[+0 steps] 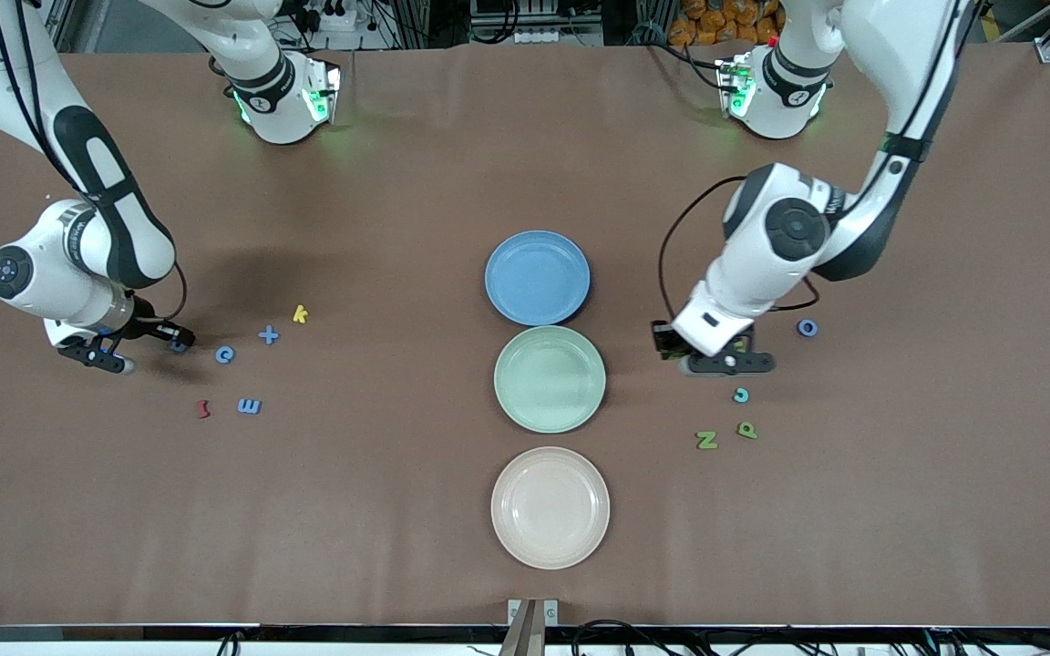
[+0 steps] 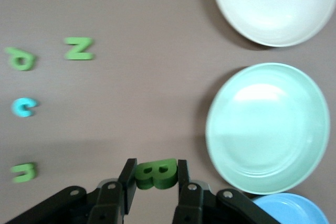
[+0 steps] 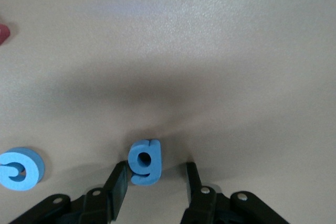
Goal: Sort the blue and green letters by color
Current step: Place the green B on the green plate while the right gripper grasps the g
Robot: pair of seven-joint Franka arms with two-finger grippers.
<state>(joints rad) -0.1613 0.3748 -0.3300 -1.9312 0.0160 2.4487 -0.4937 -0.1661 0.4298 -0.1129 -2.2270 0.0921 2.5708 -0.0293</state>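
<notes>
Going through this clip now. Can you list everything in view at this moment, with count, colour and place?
plates: three in a row mid-table; blue plate farthest from the front camera, green plate in the middle, cream plate nearest.
blue letters: five; plus, e, m and g at the right arm's end, o at the left arm's end.
cyan c: one, left arm's end.
green letters: four, left arm's end; Z, p, a small piece, B.
yellow k: one, beside the plus.
dark red piece: one, beside the m.
left gripper: shut on the B.
right gripper: open around the g.
</notes>
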